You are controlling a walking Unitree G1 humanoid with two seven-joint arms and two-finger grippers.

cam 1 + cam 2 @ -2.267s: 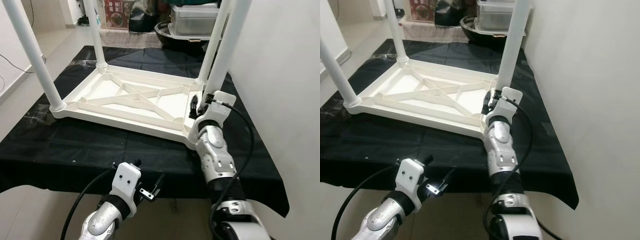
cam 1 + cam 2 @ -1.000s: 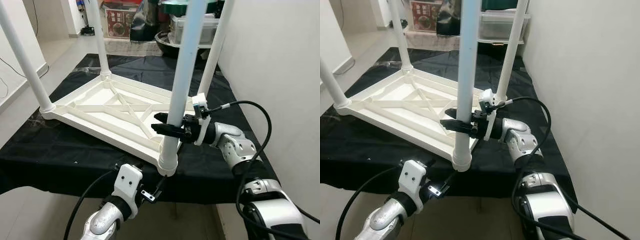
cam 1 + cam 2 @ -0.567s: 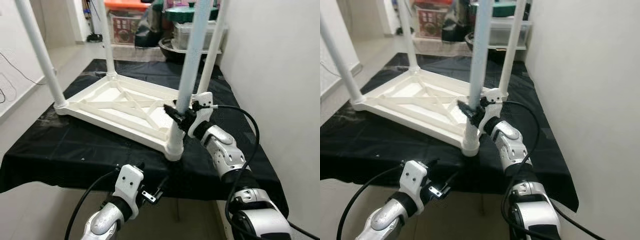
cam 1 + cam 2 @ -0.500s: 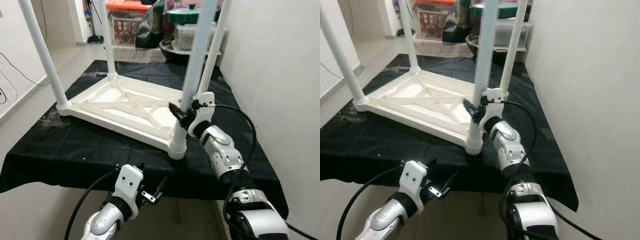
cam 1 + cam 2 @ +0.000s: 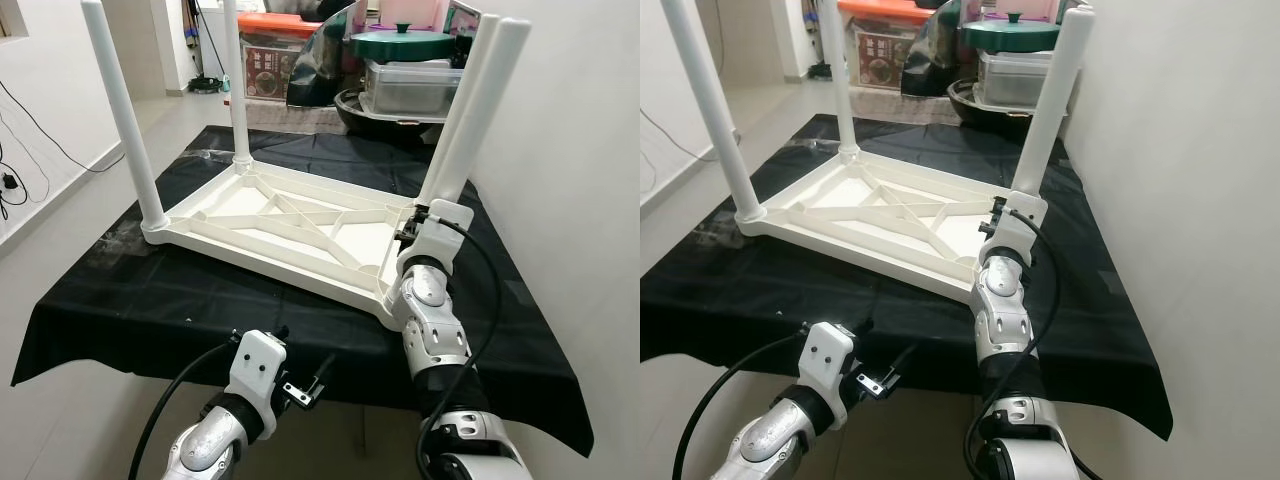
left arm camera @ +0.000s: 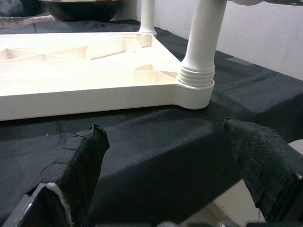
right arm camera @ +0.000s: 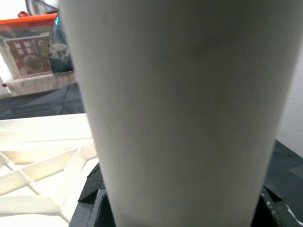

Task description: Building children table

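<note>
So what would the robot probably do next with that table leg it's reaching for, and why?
Probably close the right gripper on the near right leg and twist it tighter. The upside-down table lies on the black cloth with all four legs standing, and the right wrist view has this leg close up. The left gripper is held open at the front edge.

white wall (image 5: 580, 150) at right, pale tiled floor (image 5: 60, 250), black cloth (image 5: 200, 300), cluttered storage bins (image 5: 410, 85) behind

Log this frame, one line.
right gripper: at near-right table leg base | left gripper: open, idle at front edge | table: upside down
</note>
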